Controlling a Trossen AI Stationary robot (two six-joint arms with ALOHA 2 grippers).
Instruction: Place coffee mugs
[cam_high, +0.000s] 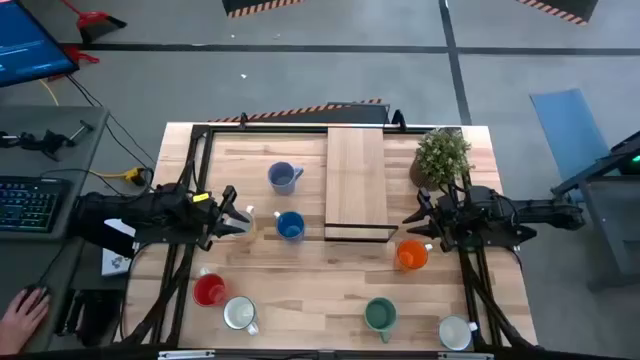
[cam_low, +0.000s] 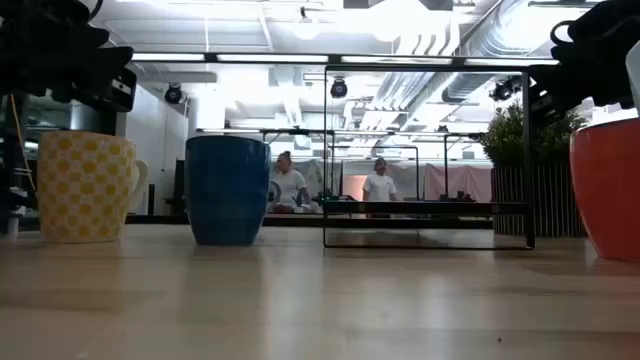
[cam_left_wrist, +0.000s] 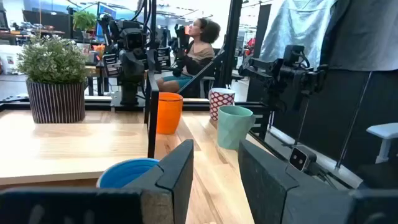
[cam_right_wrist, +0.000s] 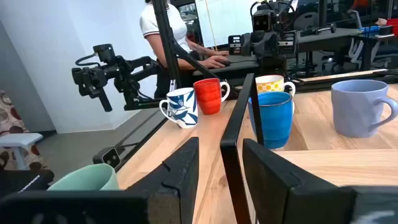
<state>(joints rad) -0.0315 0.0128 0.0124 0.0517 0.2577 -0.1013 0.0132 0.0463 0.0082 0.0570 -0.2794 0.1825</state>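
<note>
Several coffee mugs stand upright on the wooden table: light blue (cam_high: 284, 177), dark blue (cam_high: 290, 226), orange (cam_high: 411, 256), red (cam_high: 209, 290), green (cam_high: 380, 316), and two white ones (cam_high: 240, 314) (cam_high: 455, 332) near the front edge. A yellow-checked mug (cam_low: 85, 187) stands close beside my left gripper (cam_high: 240, 220). That gripper is open, points toward the dark blue mug (cam_left_wrist: 127, 171), and has nothing between its fingers. My right gripper (cam_high: 412, 225) is open and empty too, just on the far side of the orange mug, pointing toward the table's left.
A black-framed rack with a wooden top (cam_high: 355, 180) stands in the middle of the table toward its far edge. A potted plant (cam_high: 442, 155) is to its right, behind my right arm. People sit in the room beyond the table.
</note>
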